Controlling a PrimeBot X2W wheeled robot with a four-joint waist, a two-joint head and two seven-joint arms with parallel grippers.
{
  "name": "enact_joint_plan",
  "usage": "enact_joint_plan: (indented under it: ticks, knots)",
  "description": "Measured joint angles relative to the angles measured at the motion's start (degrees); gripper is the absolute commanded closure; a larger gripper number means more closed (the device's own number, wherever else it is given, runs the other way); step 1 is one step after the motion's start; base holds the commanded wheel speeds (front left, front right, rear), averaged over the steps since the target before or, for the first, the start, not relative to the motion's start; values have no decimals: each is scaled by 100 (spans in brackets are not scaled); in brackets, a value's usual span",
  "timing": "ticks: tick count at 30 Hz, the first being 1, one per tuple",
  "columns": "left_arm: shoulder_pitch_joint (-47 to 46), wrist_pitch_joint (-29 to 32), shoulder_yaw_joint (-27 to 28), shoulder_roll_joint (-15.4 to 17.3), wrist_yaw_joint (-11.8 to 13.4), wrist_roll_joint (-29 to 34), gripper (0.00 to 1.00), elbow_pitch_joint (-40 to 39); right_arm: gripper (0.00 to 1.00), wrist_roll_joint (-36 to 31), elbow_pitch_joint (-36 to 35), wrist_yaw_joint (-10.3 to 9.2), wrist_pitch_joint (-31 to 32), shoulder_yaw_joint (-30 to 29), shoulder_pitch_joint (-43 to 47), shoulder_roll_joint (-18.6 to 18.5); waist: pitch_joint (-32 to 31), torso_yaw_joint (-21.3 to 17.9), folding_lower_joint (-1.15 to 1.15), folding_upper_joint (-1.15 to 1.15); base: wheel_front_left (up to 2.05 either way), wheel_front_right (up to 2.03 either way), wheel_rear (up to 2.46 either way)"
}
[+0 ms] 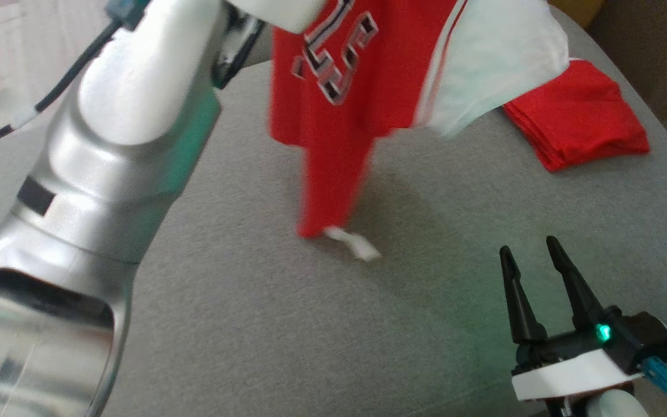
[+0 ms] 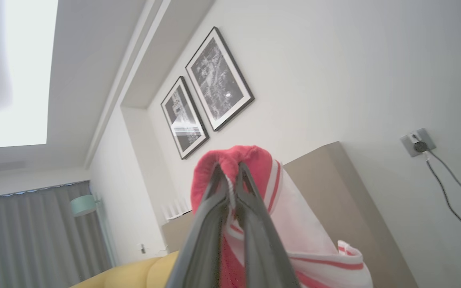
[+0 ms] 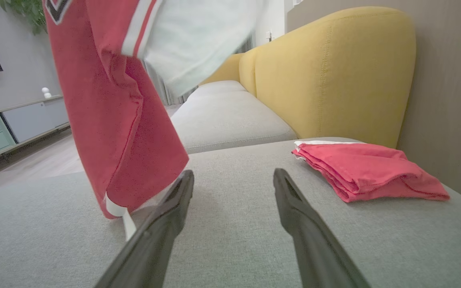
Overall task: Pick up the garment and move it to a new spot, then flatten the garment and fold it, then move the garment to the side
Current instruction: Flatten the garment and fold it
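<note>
**Garment hanging from left gripper; right gripper wide and empty**

The left gripper (image 2: 229, 166) is clamped narrow on a bunched fold of the garment (image 2: 254, 158), a red jersey with white sleeves and striped trim. The cloth wraps over both fingertips and falls away below them.

In the head view the jersey hangs down from that gripper and is blurred. Its lowest red corner and a white tag (image 1: 354, 243) reach the grey cushion (image 1: 310, 336) or sit just above it; contact cannot be confirmed.

The right gripper (image 1: 528, 246) holds nothing. Its fingers stand wide apart, low over the cushion. The hanging jersey is ahead of this gripper and to its left, near the left fingertip but not touching it.

A folded red cloth (image 3: 366, 170) lies flat on the cushion ahead and to the right of the right gripper, well apart from the jersey's hem. A yellow backrest (image 3: 334, 68) rises just beyond it.
</note>
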Motion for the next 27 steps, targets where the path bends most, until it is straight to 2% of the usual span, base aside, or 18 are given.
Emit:
enact_joint_plan:
  ticks: [3, 5, 8, 13, 15, 18, 22, 27]
  knots:
    - [208, 1, 98, 179, 99, -20, 100, 51, 0, -2, -10, 0, 0, -68, 99, -8, -45, 170, 0, 0, 0, 0, 0]
    - [746, 1, 183, 334, 200, -160, 100, 105, 0, -3, -13, 0, 0, -45, 119, -16, -63, 297, 0, 0, 0, 0, 0]
    - [2047, 8, 328, 549, 370, -482, 100, 196, 0, -20, -36, 0, 0, -70, 131, -26, -74, 504, 0, 0, 0, 0, 0]
    - [4342, 27, 787, 904, 813, -889, 100, 62, 0, -63, -68, 0, 0, -158, 144, -67, -4, 825, 0, 0, 0, 0, 0]
    - [5305, 27, 1116, 937, 1016, -971, 100, -221, 0, -112, -80, 0, 0, -209, 146, -86, 65, 992, 0, 0, 0, 0, 0]
    - [5974, 27, 1329, 921, 1123, -983, 100, -455, 0, -111, -79, 0, 0, -242, 148, -125, 107, 1145, 1, 0, 0, 0, 0]
    - [6530, 27, 1634, 825, 1162, -925, 100, -692, 0, -138, -75, 0, 0, -263, 207, -169, 94, 1317, 1, 0, 0, 0, 0]
    - [6864, 27, 1759, 669, 1206, -757, 100, -824, 0, -162, -34, 0, 0, -248, 288, -170, -25, 1422, 0, 0, 0, 0, 0]
